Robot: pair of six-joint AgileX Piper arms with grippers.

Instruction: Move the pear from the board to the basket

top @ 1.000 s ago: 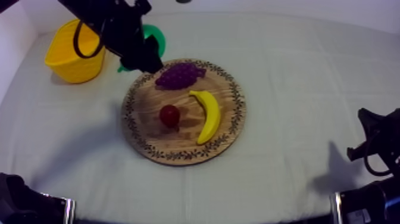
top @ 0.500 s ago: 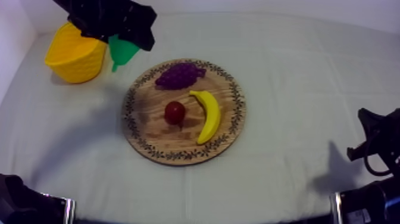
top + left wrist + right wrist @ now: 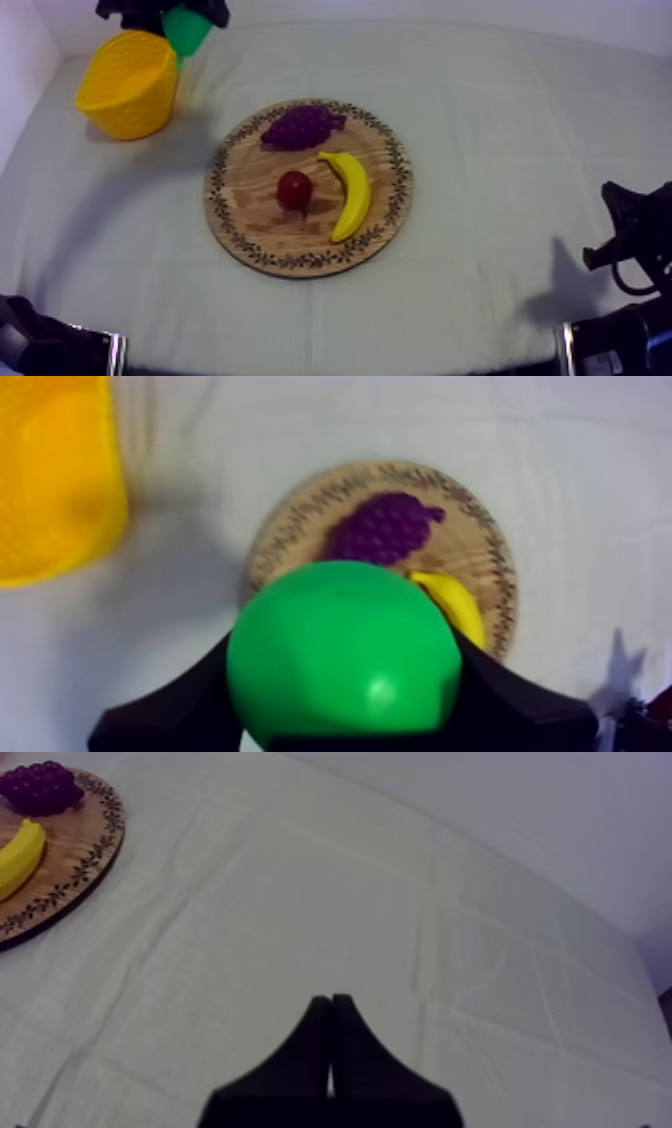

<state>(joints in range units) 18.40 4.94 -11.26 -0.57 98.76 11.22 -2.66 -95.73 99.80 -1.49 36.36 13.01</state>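
The left gripper (image 3: 345, 688) is clamped round the green pear (image 3: 345, 646), with a black finger (image 3: 190, 701) pressed against each side of it. Both hang clear of the wooden board (image 3: 245, 215), beyond its far left rim, just by the far edge of the yellow basket (image 3: 125, 90). On the board lie the grapes (image 3: 303, 127), banana (image 3: 350, 195) and small red fruit (image 3: 294, 189). The right gripper (image 3: 330, 1042), well off the board's right side, is closed on nothing.

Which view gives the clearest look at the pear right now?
The left wrist view: the pear sits large and close, held in the left gripper. The top view catches part of it, high near the yellow basket. The right wrist view faces the cloth and the wooden board.
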